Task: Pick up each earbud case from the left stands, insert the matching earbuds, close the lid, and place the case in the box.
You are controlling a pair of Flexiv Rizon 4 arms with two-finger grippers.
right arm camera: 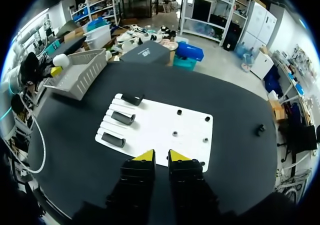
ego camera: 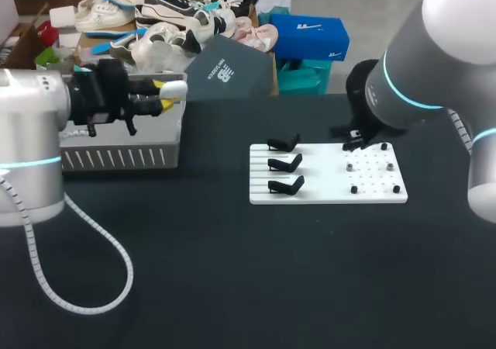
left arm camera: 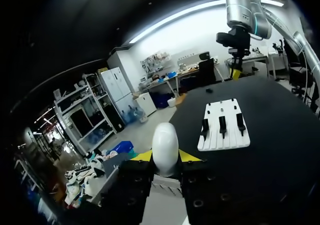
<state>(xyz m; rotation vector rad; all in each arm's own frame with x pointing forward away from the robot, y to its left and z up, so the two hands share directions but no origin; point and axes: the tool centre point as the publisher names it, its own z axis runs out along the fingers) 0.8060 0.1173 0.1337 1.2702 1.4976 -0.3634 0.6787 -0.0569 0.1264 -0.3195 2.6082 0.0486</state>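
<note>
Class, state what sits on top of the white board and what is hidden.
Three empty black stands and a few small dark items sit on the white board. In the head view the right arm hides part of its far edge and anything there.

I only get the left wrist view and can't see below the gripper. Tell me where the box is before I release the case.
Observer: In the head view the box lies beneath the left gripper; the case appears to hang over its right end.
Operator: Check the right gripper's load.
Observer: The right wrist view shows nothing in the right gripper, which is above the board.
Operator: Report the board's right half.
Observer: Small dark pieces dot it, too small to name.
</note>
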